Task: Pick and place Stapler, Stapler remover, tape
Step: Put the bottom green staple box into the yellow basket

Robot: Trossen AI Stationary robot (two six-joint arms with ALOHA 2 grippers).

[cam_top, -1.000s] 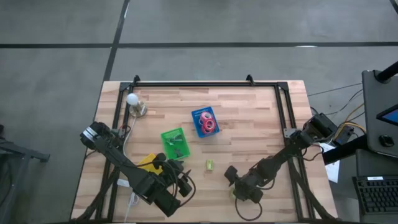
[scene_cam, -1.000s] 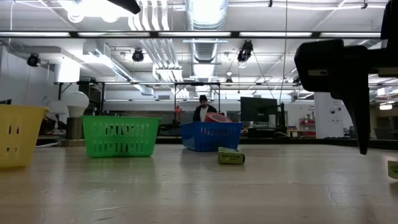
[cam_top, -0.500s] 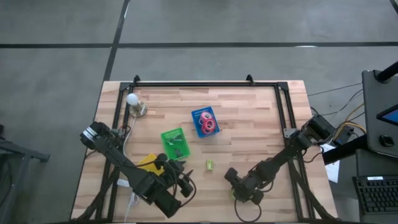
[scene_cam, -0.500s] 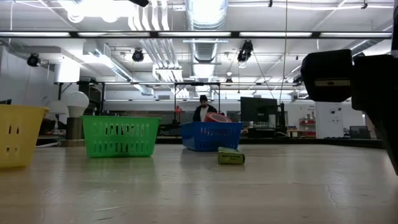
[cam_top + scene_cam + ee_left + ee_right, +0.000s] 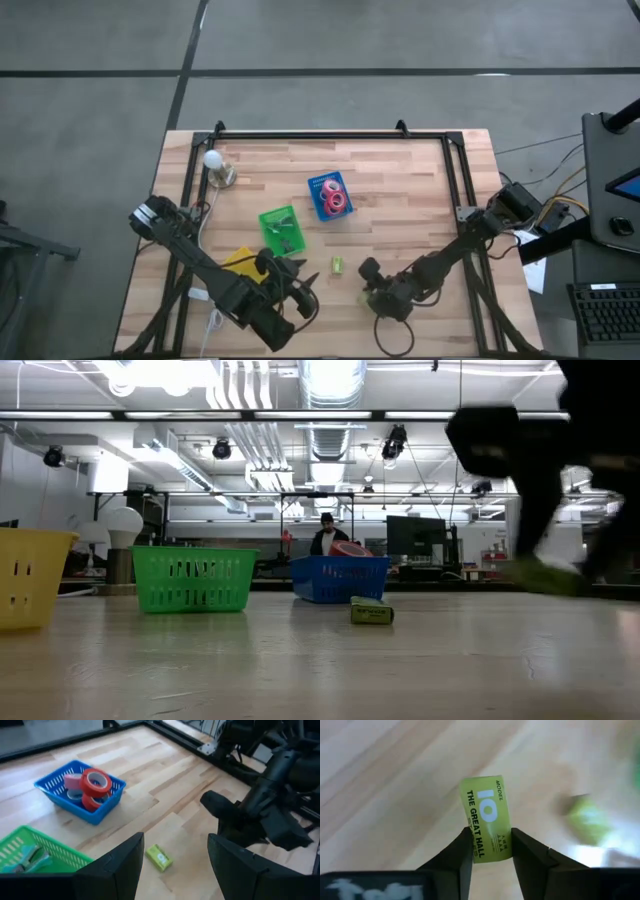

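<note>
The right end effector [image 5: 377, 297] sits low in the high view, right of centre, and pinches a small green box [image 5: 487, 818]; in the right wrist view the two dark fingers [image 5: 461, 857] press against the box's sides, and the box shows the printed words "MODEL 10 THE GREAT HALL". The box hangs clear of the wooden desk [image 5: 400, 200] in that view. A blurred green patch lies farther off on the desk, too soft to identify.

The left end effector [image 5: 290, 290] rests in the lower centre of the high view, beside a yellow bin [image 5: 236, 262]. Its fingers [image 5: 115, 867] are spread wide in the left wrist view, with nothing between them.

A second small green box [image 5: 337, 265] lies flat on the desk between the two arms, just below the middle of the high view; it also shows in the low view [image 5: 371, 611] and the left wrist view [image 5: 159, 858].

The tape rolls [image 5: 335, 202], red and pink, are piled in a blue bin [image 5: 318, 185] near the centre of the high view. The left wrist view shows one red roll [image 5: 97, 782] standing on top of the pile.

A green bin [image 5: 271, 220] stands just left of the blue one and holds a small item I cannot identify. A white light bulb [image 5: 212, 161] stands on a base at the upper left of the desk. In the low view a person [image 5: 325, 535] appears far behind the blue bin.
</note>
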